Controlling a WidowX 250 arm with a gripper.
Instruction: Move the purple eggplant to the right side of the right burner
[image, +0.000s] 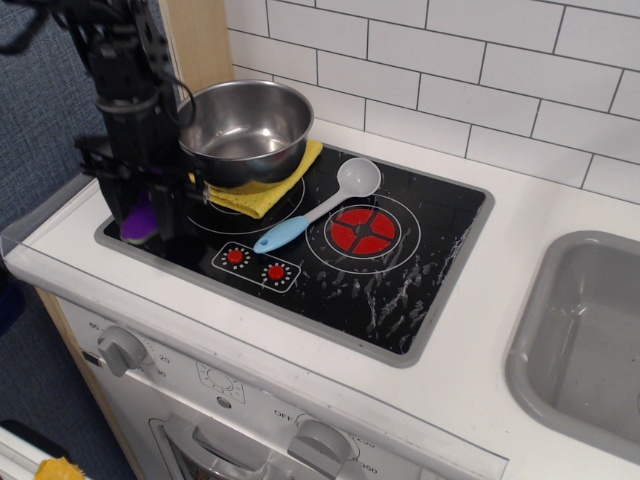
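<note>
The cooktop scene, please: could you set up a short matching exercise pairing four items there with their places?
Things:
1. purple eggplant
2. steel pot
3. spoon
4. right burner

Places:
A. on the yellow cloth
B. bare, nothing on its red disc
C. in the gripper, far left of the cooktop
D. lying between the two burners

Pairs: 1-C, 2-A, 3-D, 4-B

A blue-handled spoon is lying diagonally just left of the right burner, crowding that approach, while bare black cooktop is stretching open along the burner's right side.
</note>
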